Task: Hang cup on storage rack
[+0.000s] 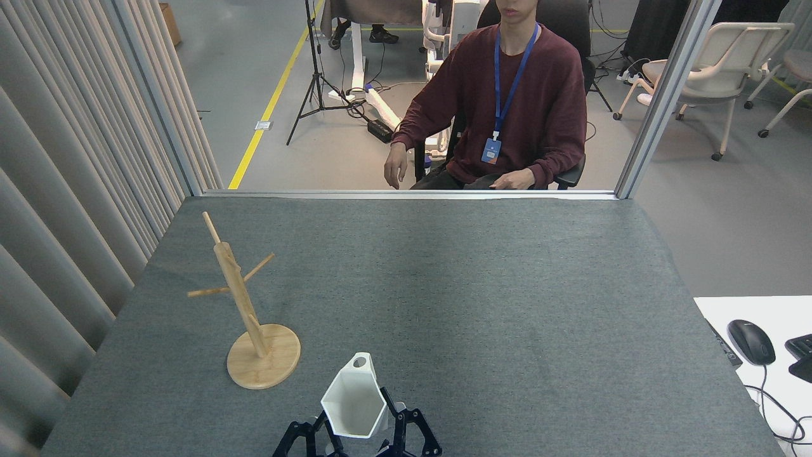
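Grey felt covers the table [482, 298], which fills most of the head view from the near edge to a metal rail at the far side. At the very bottom of the view, the cup [353, 409] sits upright between black gripper fingers, its hexagonal mouth open upward and its small flat handle tab with the round hole pointing away from the robot. The right gripper [387, 435] is pinching the cup, with black linkage fingers against its right side and another dark finger on its left. Just left of that, more black finger parts belong to the left gripper [303, 441], but they are cut off by the view's edge and partly behind the cup, so I cannot tell whether it is spread or pressed together.

Left of the cup and a little farther back, the storage rack [244, 304] stands on its round wooden base, apart from the cup. Its post leans slightly to the left in this view, with thin pegs angled upward to the left and right.

At the right edge, on a white desk [729, 311] beside the table, lies a black computer mouse [750, 341] with its cable. Beyond the far rail, a person in a maroon sweater [501, 101] with a blue lanyard sits in a chair on the grey floor, with a tripod [314, 76] and white chairs [723, 57] behind.
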